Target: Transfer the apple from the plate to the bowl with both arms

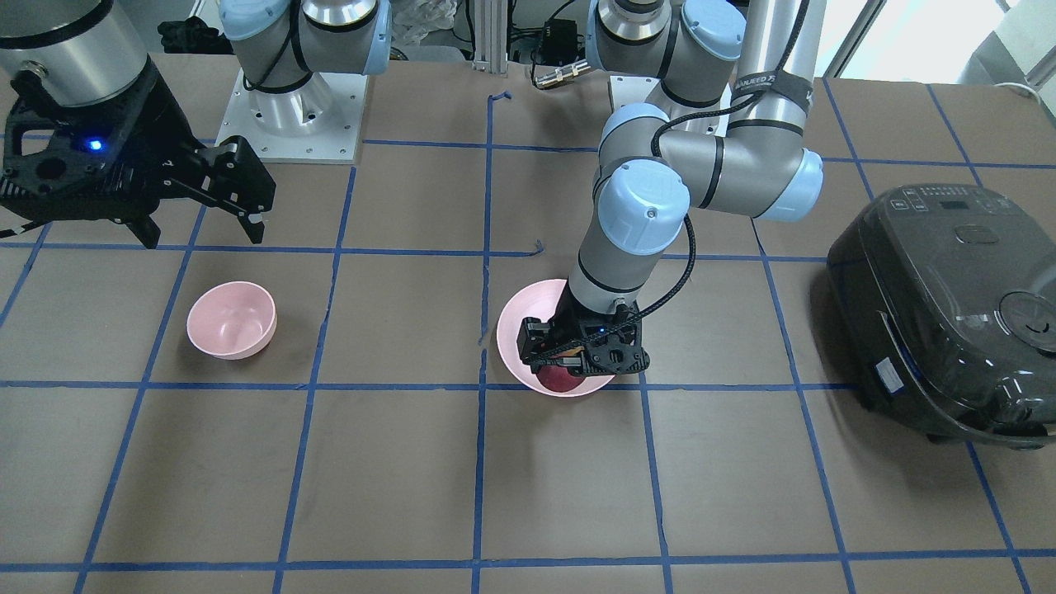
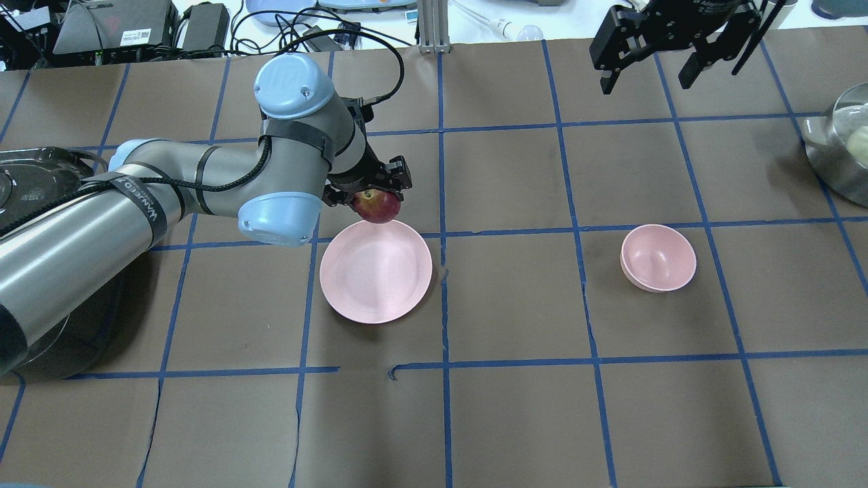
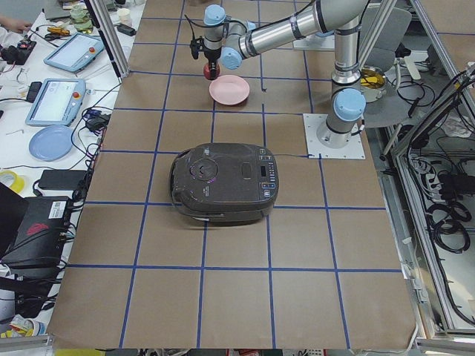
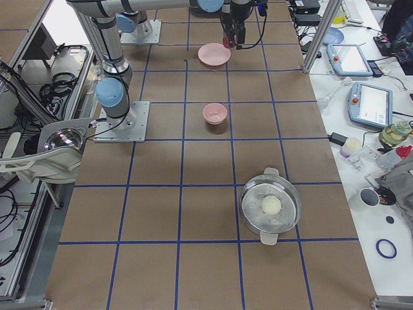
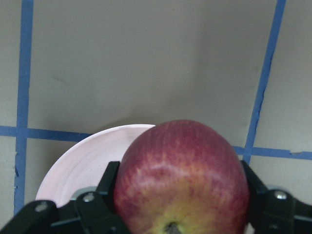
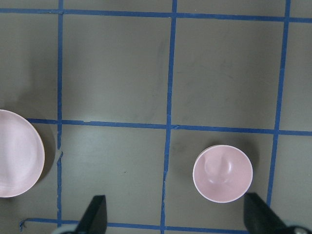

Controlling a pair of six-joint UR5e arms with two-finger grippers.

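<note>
Seen from my remote console, the left gripper (image 2: 369,192) is clamped on the apple (image 2: 377,207), stem dimple up, and holds it lifted over the rim of the plate (image 2: 375,271) on the side farthest from the robot's base. The bowl (image 2: 659,257) stands well apart from the plate on the taped brown table (image 2: 515,420), toward the robot's right. The right gripper (image 2: 644,80) hangs high over the table, fingers spread wide and carrying nothing.
</note>
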